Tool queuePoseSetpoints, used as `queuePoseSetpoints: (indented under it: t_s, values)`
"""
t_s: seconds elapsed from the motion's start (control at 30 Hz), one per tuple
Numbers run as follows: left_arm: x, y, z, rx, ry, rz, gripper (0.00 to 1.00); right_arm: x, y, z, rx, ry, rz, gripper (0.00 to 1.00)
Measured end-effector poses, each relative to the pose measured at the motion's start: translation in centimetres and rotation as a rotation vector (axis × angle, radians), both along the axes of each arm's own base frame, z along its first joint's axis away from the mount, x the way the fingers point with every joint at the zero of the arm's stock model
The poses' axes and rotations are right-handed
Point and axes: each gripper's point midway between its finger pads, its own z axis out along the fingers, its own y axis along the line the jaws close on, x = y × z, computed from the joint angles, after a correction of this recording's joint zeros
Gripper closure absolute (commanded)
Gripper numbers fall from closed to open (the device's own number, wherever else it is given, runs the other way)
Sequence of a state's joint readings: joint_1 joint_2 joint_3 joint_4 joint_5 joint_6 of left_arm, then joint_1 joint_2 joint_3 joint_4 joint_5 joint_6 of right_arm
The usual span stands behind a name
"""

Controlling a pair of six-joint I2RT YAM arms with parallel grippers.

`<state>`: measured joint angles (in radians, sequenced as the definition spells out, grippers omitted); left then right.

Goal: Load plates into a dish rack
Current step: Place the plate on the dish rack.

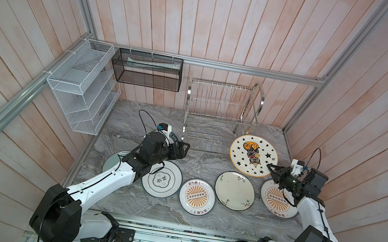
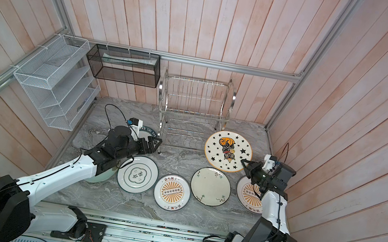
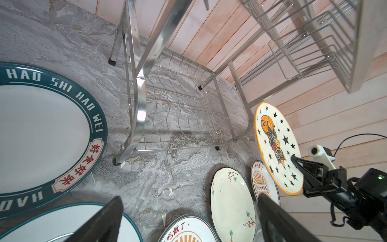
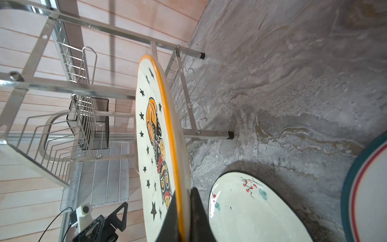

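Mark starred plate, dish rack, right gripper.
starred plate (image 1: 253,156): in a top view, painted centre.
dish rack (image 1: 221,84): in a top view, upper tier's rail.
right gripper (image 1: 270,166): in a top view, between fingertips, on plate rim.

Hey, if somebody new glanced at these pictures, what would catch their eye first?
First the black-starred plate, held up at a tilt over the counter, its rim pinched in the right gripper. Behind it the shiny dish rack stands at the back with no plates in it. Patterned plates lie flat in a row along the marble counter's front.
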<state>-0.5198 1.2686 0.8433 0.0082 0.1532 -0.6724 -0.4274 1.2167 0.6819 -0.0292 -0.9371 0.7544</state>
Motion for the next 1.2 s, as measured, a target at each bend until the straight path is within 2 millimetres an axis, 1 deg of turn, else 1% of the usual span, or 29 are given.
queuePoseSetpoints:
  t_s: [0.17,0.23,0.53,0.63,0.8,0.93,1.03,1.2]
  values:
    - [-0.1,-0.7,-0.4,-0.005,0.008,-0.019,0.0,-0.8,2.4,0.3,-0.008,-0.013,0.058,1.0]
    - [-0.4,-1.2,-0.5,-0.009,0.014,-0.038,0.0,-1.2,3.4,0.1,-0.009,-0.008,0.081,1.0]
    - [-1.4,-3.0,-0.2,-0.055,0.024,-0.129,0.01,-2.9,9.6,-2.1,-0.003,0.038,0.228,1.0]
    - [-1.8,-3.5,-0.3,-0.089,0.023,-0.155,0.04,-3.0,11.3,-1.7,-0.017,0.007,0.279,1.0]
    - [-2.4,-4.0,-2.1,-0.107,0.073,-0.181,0.07,-3.1,13.4,-0.7,-0.031,-0.063,0.348,1.0]
    - [-2.7,-4.2,-2.8,-0.119,0.098,-0.19,0.12,-3.1,15.0,-0.5,-0.033,-0.094,0.398,1.0]
    - [-2.9,-4.5,-2.5,-0.135,0.1,-0.201,0.18,-3.3,16.2,-0.6,-0.031,-0.105,0.433,1.0]
    - [-3.0,-4.7,-2.2,-0.162,0.099,-0.211,0.3,-3.6,17.9,-0.2,-0.027,-0.137,0.482,1.0]
